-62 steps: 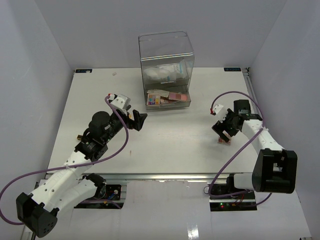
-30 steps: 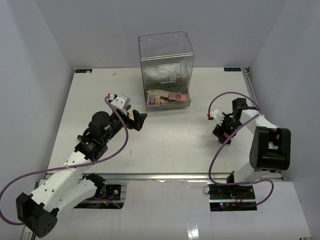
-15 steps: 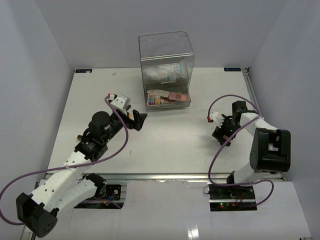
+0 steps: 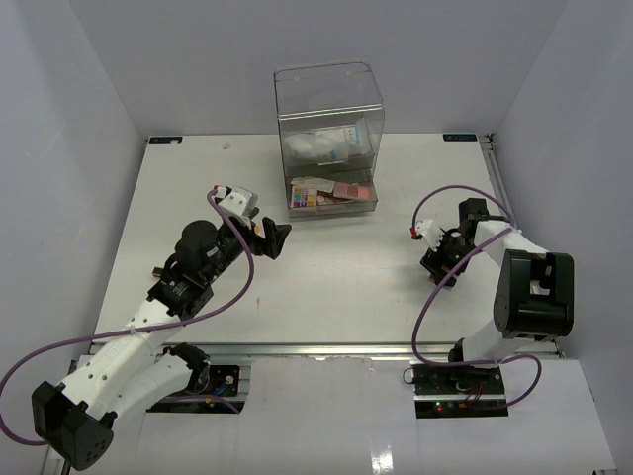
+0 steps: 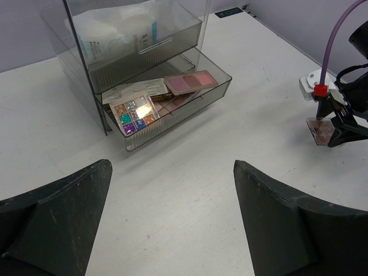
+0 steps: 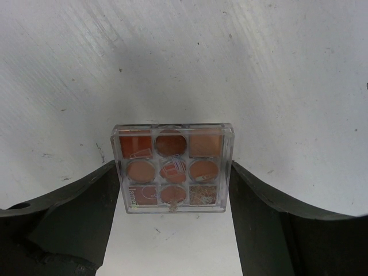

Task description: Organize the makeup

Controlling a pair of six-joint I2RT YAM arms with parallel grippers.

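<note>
A small clear palette of orange and bronze eyeshadows [image 6: 172, 167] sits between my right gripper's [image 6: 172, 175] fingers, which press on its two sides just above the white table. It also shows in the left wrist view [image 5: 319, 130]. My right gripper [image 4: 438, 265] is at the right of the table. My left gripper [image 5: 172, 172] is open and empty over bare table in front of the drawer box; it also shows in the top view [image 4: 273, 237]. The open lower drawer [image 5: 221, 86] holds a colourful palette [image 5: 135, 113] and a pink palette [image 5: 190, 81]. White packets and a tube with teal print [image 5: 115, 40] lie in the shut upper drawer.
The tall clear drawer box [image 4: 326, 99] stands at the back centre, its lower drawer [image 4: 368, 206] pulled out toward me. A purple cable [image 4: 425, 307] loops beside the right arm. Grey walls close in the table on three sides.
</note>
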